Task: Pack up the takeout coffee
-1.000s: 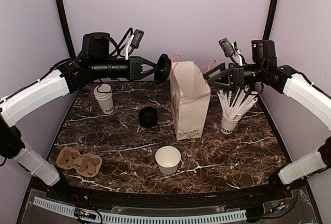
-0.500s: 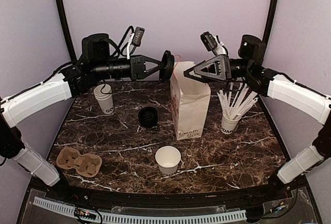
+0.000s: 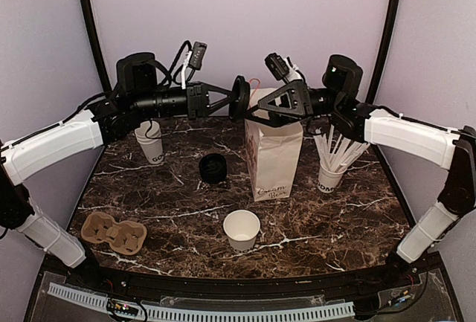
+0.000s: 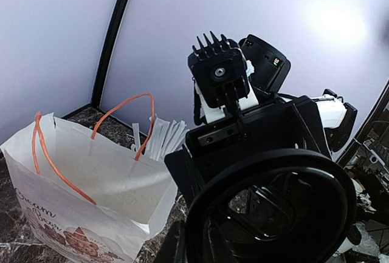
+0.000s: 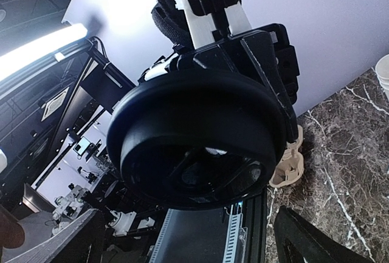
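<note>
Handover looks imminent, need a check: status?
Left gripper shut on black lid, held high beside paper bag top. Right gripper open, facing the lid over the bag. Open white cup at front, unlidded, outside bag. Path between grippers clear.

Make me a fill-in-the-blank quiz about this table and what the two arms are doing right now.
The left gripper is shut on a black ____.
The right gripper has its jaws ____.
The paper bag has ____ handles.
The straws stand on the bag's ____ side.
Missing words: lid, open, orange, right.
</note>
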### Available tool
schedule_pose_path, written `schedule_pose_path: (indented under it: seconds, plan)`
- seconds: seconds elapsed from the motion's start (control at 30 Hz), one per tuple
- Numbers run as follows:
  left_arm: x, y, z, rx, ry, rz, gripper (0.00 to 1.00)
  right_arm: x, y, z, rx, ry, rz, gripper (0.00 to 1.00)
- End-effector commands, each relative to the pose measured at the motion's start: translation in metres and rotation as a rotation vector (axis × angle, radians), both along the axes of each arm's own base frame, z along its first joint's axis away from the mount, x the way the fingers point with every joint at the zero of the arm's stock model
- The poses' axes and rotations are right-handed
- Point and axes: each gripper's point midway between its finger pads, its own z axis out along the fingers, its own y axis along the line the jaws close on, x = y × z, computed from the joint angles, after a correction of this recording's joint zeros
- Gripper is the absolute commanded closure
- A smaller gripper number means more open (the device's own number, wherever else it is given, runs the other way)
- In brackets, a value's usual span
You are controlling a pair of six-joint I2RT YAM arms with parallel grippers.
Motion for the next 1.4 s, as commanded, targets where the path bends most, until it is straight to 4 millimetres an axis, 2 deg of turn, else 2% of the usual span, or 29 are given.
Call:
schedule_pose_path:
  seconds: [0.0, 0.3, 0.73, 1.13, 1.37]
  plan:
    - [-0.016, 0.011, 0.023, -0.043, -0.087, -0.004, 0.90, -0.006, 0.004, 0.025, 0.077, -0.043, 0.019, 0.01]
    - [-0.019, 0.016, 0.025, -0.049, -0.118, 0.008, 0.90, -0.003, 0.015, 0.033, 0.095, -0.020, 0.041, 0.01]
    - [-0.019, 0.011, 0.022, -0.062, -0.134, -0.005, 0.90, -0.006, 0.017, 0.038, 0.109, -0.012, 0.054, 0.01]
    - [-0.017, 0.011, 0.019, -0.051, -0.149, 0.018, 0.90, 0.001, 0.023, 0.030, 0.095, 0.021, 0.042, 0.02]
    - [-0.013, 0.010, 0.015, -0.038, -0.148, 0.030, 0.90, 0.002, 0.027, 0.024, 0.083, 0.037, 0.049, 0.07]
